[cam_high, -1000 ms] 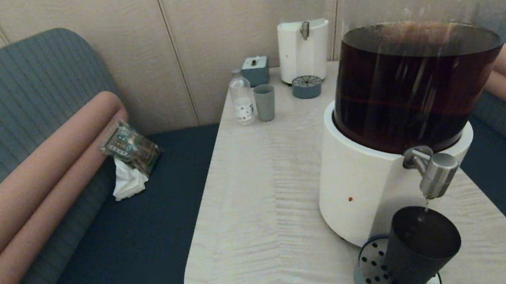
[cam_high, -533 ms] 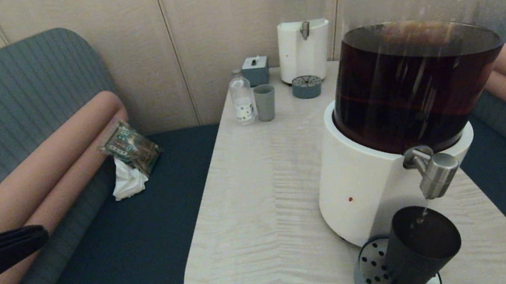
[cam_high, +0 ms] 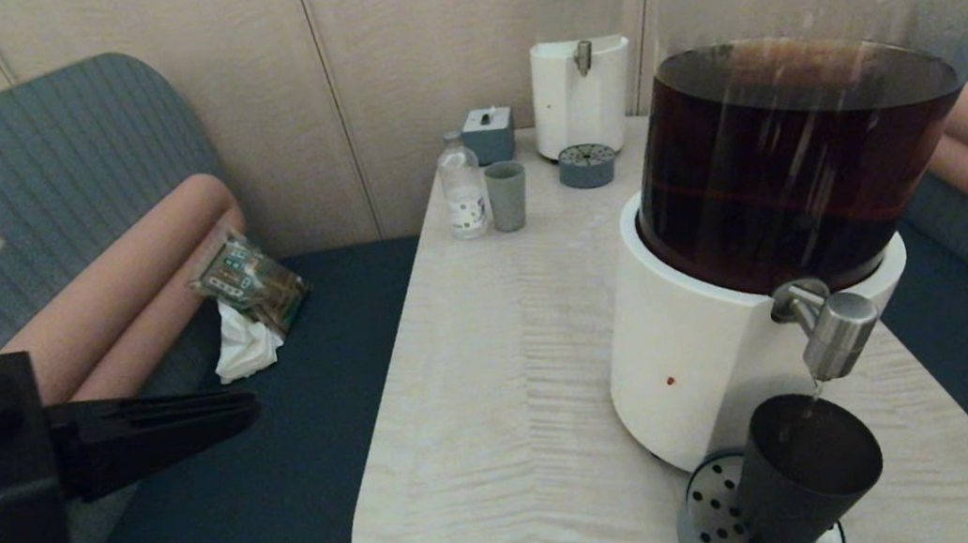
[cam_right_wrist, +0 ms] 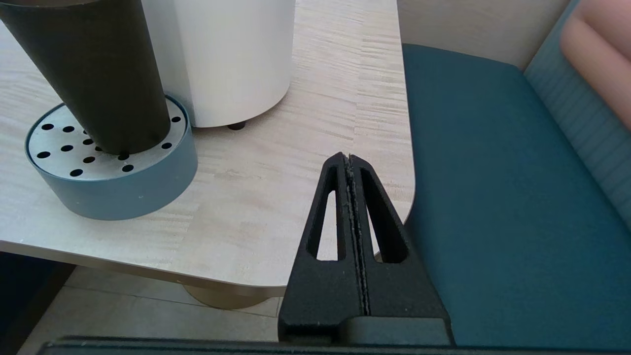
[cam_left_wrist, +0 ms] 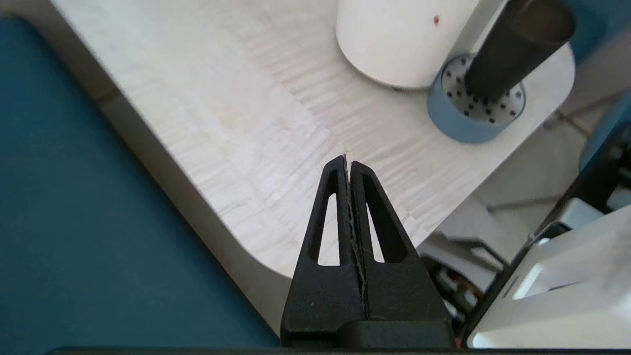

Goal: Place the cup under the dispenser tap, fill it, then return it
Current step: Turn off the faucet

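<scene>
Cup (cam_high: 806,472): upright on drip tray (cam_high: 721,541), under dispenser tap (cam_high: 833,331).
Left claw (cam_high: 243,409): closed, empty, beside surface (cam_high: 500,383).
Right claw (cam_right_wrist: 349,160): closed, empty.

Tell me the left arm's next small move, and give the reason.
Probably carry the left gripper rightward over the table toward the dispenser tap. Its fingers are shut and far off, while a thin stream falls into the cup on the drip tray, so the tap needs closing soon.
</scene>
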Controlling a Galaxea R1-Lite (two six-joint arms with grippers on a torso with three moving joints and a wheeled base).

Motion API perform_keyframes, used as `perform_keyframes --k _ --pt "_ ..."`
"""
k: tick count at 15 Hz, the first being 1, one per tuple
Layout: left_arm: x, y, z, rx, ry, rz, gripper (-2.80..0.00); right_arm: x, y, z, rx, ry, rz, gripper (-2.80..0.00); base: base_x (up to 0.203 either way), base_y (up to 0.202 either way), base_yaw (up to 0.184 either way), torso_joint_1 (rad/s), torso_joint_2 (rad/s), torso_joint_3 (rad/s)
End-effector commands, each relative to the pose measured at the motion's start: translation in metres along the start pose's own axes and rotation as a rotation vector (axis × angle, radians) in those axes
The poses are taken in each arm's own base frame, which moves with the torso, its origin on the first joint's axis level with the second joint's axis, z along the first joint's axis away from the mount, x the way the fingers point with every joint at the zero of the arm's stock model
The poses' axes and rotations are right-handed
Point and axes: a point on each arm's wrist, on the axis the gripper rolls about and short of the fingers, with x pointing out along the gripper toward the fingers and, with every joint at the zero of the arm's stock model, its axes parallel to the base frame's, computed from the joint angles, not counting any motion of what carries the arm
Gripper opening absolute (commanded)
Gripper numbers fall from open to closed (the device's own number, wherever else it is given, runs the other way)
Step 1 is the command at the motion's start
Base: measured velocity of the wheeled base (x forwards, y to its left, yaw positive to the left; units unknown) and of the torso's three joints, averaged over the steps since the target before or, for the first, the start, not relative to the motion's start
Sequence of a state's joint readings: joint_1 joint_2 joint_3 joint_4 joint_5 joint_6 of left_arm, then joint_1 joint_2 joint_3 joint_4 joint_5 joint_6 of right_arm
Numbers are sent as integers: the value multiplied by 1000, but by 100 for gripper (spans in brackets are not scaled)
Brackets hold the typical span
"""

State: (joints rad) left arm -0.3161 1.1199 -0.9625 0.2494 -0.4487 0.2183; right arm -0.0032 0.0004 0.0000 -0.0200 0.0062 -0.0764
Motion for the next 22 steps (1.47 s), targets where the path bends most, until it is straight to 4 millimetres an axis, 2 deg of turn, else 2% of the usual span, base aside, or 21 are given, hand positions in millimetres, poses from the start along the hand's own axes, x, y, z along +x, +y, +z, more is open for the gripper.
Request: perform_keyframes --k 1,4,8,10,14,17,19,22 --pt "35 10 2 -20 78 -38 -280 1 0 -3 0 10 1 -280 0 0 0 0 0 0" --pt "68 16 16 -4 98 -69 -280 1 0 -3 0 10 1 -280 0 0 0 0 0 0" --pt "105 0 39 80 57 -72 -280 1 0 -3 0 10 1 -280 0 0 0 0 0 0" --pt "131 -20 44 123 65 -100 -280 1 0 -2 0 9 1 -280 0 0 0 0 0 0" --pt "185 -76 58 221 30 -96 -280 1 0 -3 0 10 1 -280 0 0 0 0 0 0" --pt "197 -104 68 251 -3 -81 -280 1 0 -3 0 10 1 -280 0 0 0 0 0 0" --pt "199 -108 69 257 -1 -58 -280 1 0 -3 0 10 1 -280 0 0 0 0 0 0" --pt "198 -114 59 268 38 -76 -280 1 0 -2 0 10 1 -280 0 0 0 0 0 0"
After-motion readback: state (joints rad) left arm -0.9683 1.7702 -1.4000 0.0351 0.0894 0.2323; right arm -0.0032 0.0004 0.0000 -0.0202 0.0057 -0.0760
